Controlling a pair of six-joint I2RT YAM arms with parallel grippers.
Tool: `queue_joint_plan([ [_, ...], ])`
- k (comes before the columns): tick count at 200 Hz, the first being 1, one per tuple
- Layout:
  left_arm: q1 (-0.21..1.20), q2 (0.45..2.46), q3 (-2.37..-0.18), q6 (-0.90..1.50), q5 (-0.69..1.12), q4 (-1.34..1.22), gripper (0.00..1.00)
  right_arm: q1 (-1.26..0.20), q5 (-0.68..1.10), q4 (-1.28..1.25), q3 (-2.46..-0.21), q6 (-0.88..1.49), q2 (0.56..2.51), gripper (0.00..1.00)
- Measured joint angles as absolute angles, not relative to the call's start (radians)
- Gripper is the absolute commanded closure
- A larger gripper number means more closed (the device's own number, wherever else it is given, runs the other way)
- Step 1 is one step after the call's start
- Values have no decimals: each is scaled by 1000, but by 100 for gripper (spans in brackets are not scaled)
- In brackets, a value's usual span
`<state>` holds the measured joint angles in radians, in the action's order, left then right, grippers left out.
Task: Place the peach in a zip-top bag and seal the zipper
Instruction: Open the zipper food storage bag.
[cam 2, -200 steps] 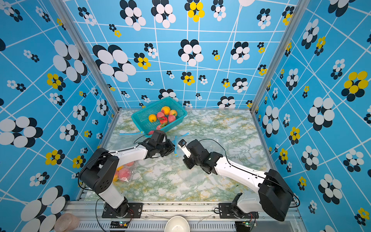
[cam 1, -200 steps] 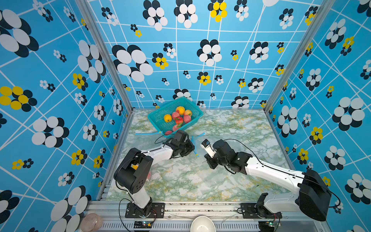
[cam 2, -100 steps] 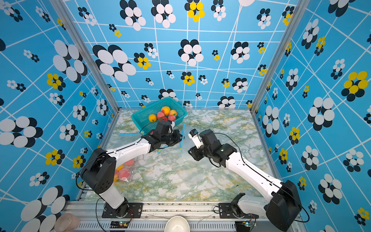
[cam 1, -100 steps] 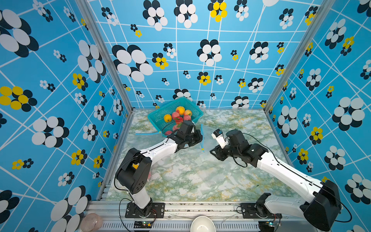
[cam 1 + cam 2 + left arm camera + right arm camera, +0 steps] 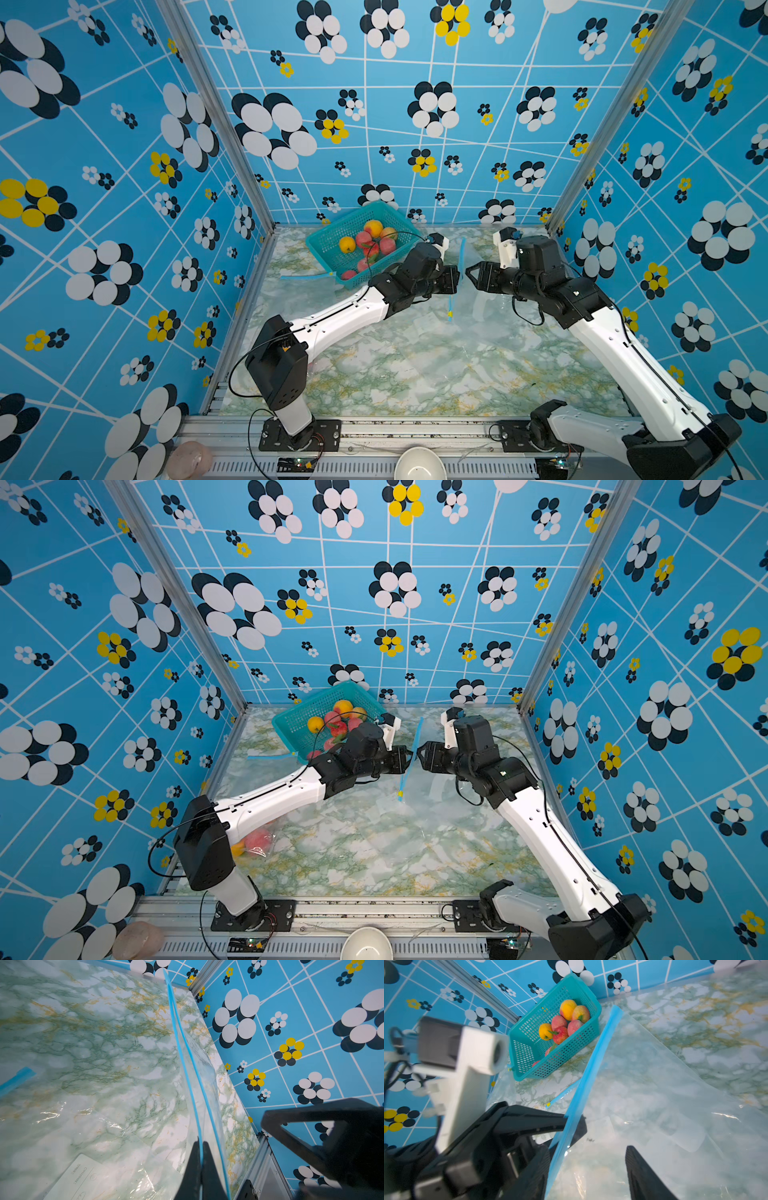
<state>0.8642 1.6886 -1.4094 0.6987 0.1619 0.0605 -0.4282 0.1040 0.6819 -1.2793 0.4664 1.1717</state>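
Zipper (image 5: pixel 170 995) parted past left gripper (image 5: pixel 200 1144), wrist view

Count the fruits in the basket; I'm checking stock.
8 fruits in the teal basket: six piled on top, two lower, seen through its mesh wall; more may hide beneath.

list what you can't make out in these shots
- basket: lowest peaches partly hidden behind the left arm, in both top views
- bagged fruit: partly behind the left arm's base, in a top view; count unclear
- bag label: partly cut off by the frame edge, left wrist view
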Motion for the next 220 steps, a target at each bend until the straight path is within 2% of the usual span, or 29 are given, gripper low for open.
queue_joint_plan([
  [61,944,1711,-1495,569,69,109,100,-426,44,770,-1319,518,1174,41],
  [165,1010,1778,-1546,503,51,131,100,-418,-66,849,-1332,528,1174,40],
  [220,1017,1779,-1546,489,36,130,100,-375,-78,818,-1333,547,1193,49],
])
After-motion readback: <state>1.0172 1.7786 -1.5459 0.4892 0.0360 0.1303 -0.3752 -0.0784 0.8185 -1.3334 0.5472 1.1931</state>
